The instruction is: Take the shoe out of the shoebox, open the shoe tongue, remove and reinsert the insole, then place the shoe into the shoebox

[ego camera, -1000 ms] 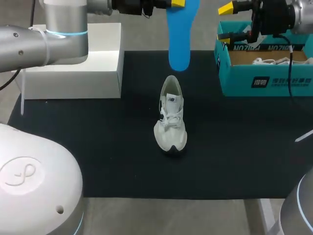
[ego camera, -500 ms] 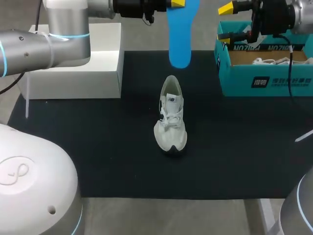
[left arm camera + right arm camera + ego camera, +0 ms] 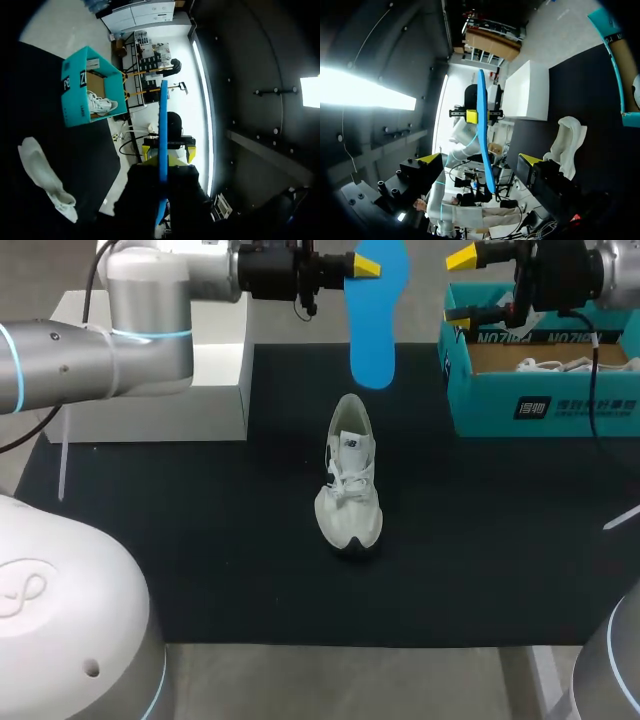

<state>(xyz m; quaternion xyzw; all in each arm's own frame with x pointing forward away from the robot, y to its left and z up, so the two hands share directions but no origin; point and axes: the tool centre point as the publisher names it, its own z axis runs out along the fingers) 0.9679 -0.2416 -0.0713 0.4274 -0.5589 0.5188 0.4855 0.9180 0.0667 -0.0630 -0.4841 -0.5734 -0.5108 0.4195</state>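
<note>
A white shoe (image 3: 348,475) stands upright on the black mat (image 3: 200,540), toe toward the front edge. Above and behind it hangs a blue insole (image 3: 372,320), with my left gripper (image 3: 362,265) shut on its upper end. In the left wrist view the insole (image 3: 163,125) shows edge-on between the yellow tips of the left gripper (image 3: 167,152), and the shoe (image 3: 47,180) lies off to one side. My right gripper (image 3: 465,285) is open and holds nothing, above the near corner of the teal shoebox (image 3: 540,400). In the right wrist view the insole (image 3: 482,120) hangs ahead of the right gripper (image 3: 481,160).
A second white shoe (image 3: 555,365) lies inside the shoebox at the right rear. A white box (image 3: 150,370) stands at the left rear of the mat. The shoebox (image 3: 90,95), the shoe (image 3: 565,140) and the white box (image 3: 527,97) also show in the wrist views.
My left arm has shifted, carrying the insole slightly right and down. The shoe and my right arm have not moved.
</note>
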